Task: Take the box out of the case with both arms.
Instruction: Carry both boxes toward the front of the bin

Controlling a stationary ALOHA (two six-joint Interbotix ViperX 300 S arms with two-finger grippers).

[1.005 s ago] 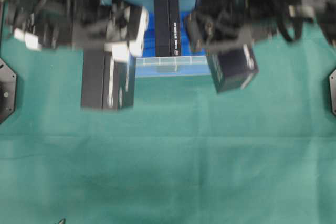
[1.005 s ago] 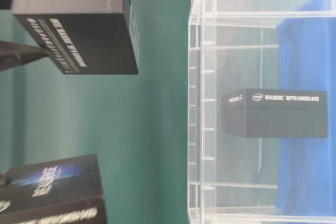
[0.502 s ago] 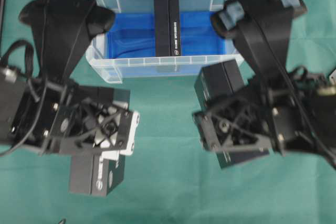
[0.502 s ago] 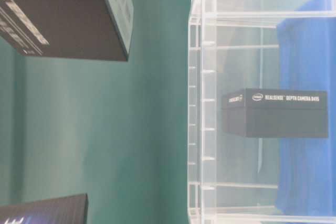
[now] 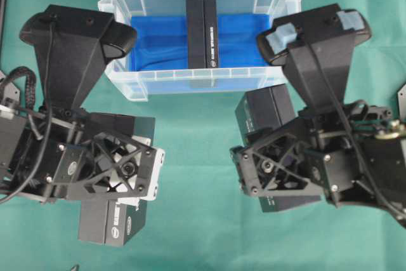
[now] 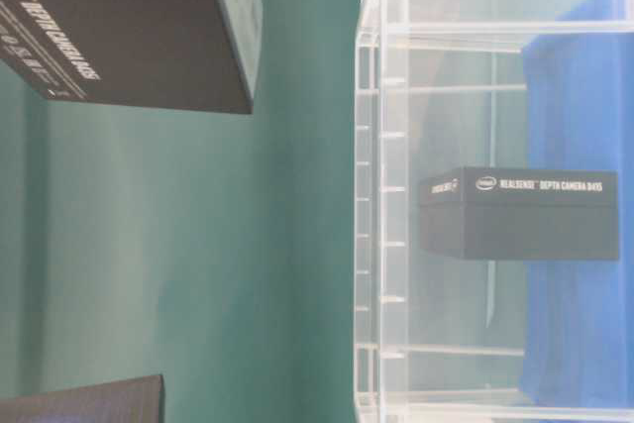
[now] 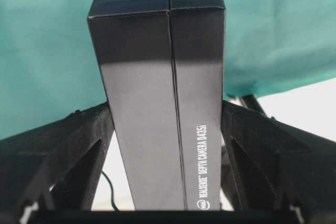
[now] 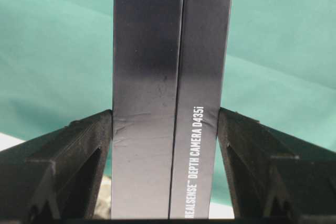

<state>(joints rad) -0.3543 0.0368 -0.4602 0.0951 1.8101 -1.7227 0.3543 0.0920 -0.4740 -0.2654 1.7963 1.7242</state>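
The clear case, lined with blue cloth, stands at the back of the table with one black box upright in its middle; the table-level view shows this box behind the case wall. My left gripper is shut on a second black box, out in front of the case at the left. In the left wrist view both fingers press that box. My right gripper is shut on a third black box at the right, and its fingers clamp that box.
Green cloth covers the table. In the table-level view, parts of the two raised boxes show at the top left and bottom left. Black mounts sit at the table's side edges.
Both arms have carried their boxes away from the case toward the front of the table. The box in the case has not moved.
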